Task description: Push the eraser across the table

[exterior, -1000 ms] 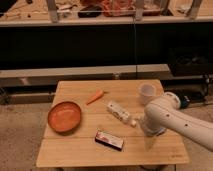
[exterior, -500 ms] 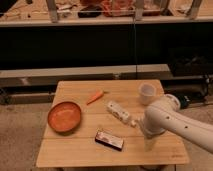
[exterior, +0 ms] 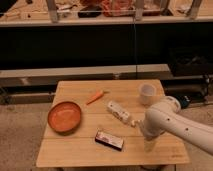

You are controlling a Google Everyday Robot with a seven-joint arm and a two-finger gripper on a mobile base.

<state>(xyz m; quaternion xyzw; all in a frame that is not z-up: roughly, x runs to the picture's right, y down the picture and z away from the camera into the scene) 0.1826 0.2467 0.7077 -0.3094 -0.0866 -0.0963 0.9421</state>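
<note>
The eraser point(exterior: 109, 139), a small flat dark-edged block with a white-and-pinkish label, lies near the front middle of the light-wood slatted table point(exterior: 80, 152). My white arm point(exterior: 170, 122) reaches in from the right over the table's right side. The gripper point(exterior: 149, 145) hangs below the arm's bend, well above the table top. It is to the right of the eraser, with a gap between them.
An orange bowl point(exterior: 64, 116) sits at the left. A carrot point(exterior: 95, 96) lies near the back middle. A white bottle-like tube point(exterior: 119, 112) lies in the middle, just behind the eraser. A white cup point(exterior: 146, 93) stands at the back right. Dark shelving stands behind the table.
My arm has shifted slightly lower and toward the table's front. The eraser and the other objects have not moved.
</note>
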